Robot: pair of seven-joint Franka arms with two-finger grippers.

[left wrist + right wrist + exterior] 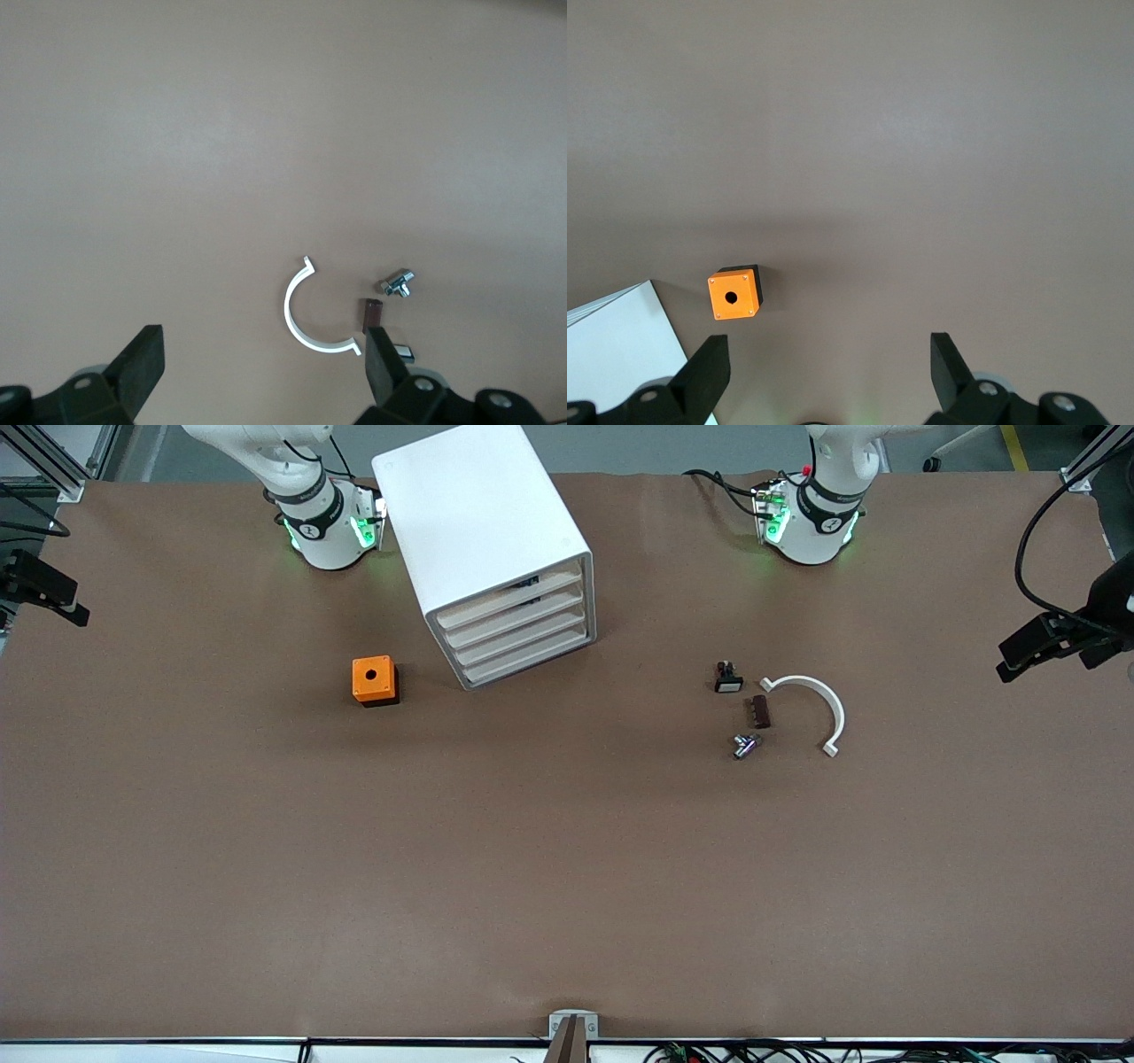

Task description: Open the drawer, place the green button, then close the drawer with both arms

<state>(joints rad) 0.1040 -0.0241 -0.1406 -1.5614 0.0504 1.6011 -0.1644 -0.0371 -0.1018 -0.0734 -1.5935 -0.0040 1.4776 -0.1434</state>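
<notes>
The white cabinet stands near the right arm's base, and its four pale drawers are all pushed in. The tiny button lies on its side on the table toward the left arm's end; it also shows in the left wrist view, where its cap looks pale and shiny. My left gripper is open and empty, high over the table beside the small parts. My right gripper is open and empty, high over the table near the orange cube. Both hands show at the edges of the front view.
A white C-shaped clamp, a small brown block and a black part with a white rectangular cap lie beside the button. The orange cube with a hole sits beside the cabinet. The cabinet's corner shows in the right wrist view.
</notes>
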